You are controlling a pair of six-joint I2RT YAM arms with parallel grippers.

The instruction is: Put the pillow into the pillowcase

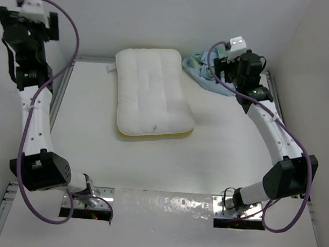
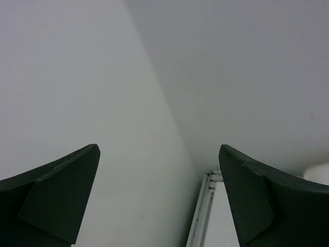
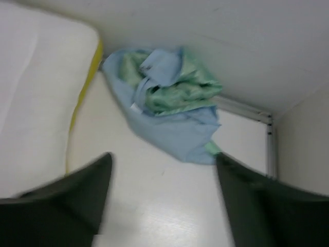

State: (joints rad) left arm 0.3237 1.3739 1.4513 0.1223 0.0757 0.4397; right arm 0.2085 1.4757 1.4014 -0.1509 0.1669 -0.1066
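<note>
Lying crumpled in the far right corner of the table point(image 1: 220, 138), the pillowcase point(image 3: 169, 113) is a small heap of thin, shiny cloth. The light blue face is mostly outside and the mint green folds are bunched in the middle. I judge it very light, limp and probably slippery, so a pinch may slide off or catch two layers together. The best place to take hold seems to be a free blue edge at the near side of the heap. I cannot tell from here where the opening is.

The pillow point(image 1: 153, 94) lies flat in the far middle of the table, just left of the heap, with its yellow band toward the near side. It looks soft, bulky and light, and I expect it to bend and sag if lifted by one corner.

The right gripper point(image 3: 163, 170) hangs over the bare table just near of the pillowcase. Its jaws are apart with nothing between them, and I see no contact with the cloth. The left gripper point(image 2: 158, 154) is raised at the far left, facing the wall, spread wide and empty.
</note>
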